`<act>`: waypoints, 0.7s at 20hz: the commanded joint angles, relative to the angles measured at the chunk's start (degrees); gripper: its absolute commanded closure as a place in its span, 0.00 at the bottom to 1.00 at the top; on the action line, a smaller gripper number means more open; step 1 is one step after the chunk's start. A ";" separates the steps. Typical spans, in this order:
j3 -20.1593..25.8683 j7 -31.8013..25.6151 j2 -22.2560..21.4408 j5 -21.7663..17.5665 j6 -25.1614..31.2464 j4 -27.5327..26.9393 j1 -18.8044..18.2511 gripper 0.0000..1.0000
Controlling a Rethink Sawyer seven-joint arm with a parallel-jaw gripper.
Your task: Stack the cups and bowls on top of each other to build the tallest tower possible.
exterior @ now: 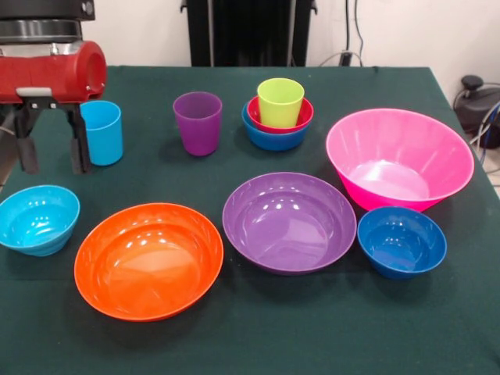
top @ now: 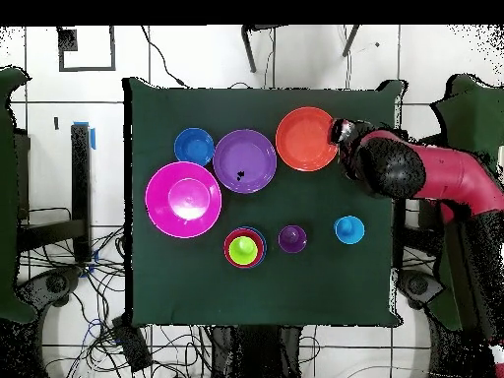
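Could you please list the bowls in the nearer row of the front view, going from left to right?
Cyan bowl → orange bowl → purple bowl → dark blue bowl.

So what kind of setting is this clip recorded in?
Probably a robotics lab, not a home. A dark green table stands on a pale tiled floor with loose cables beside it, the red arm reaches in, and plastic bowls like the pink bowl look like test props.

glossy smooth plastic bowls (exterior: 148, 262), smooth plastic cups (exterior: 198, 123), matt dark green cloth on the table (exterior: 312, 328)
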 commanded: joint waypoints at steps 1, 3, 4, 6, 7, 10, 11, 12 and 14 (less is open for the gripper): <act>-1.64 -5.38 4.37 -4.37 -3.37 5.78 0.06 0.00; -1.59 -5.41 4.91 -4.56 -3.90 5.70 -0.14 0.00; -1.53 -5.52 5.25 -4.61 -4.08 5.59 -0.25 0.00; -1.21 -6.02 5.81 -4.46 -4.02 5.31 -0.56 0.00; -1.09 -6.30 5.99 -4.45 -4.00 5.19 -0.68 0.00; -0.74 -7.08 6.43 -4.25 -3.66 4.78 -0.97 0.00; -0.71 -7.12 6.38 -4.25 -3.62 4.82 -1.04 0.00; -0.69 -7.17 6.33 -4.25 -3.58 4.87 -1.11 0.00; -0.60 -7.30 6.38 -4.30 -3.52 4.87 -1.25 0.00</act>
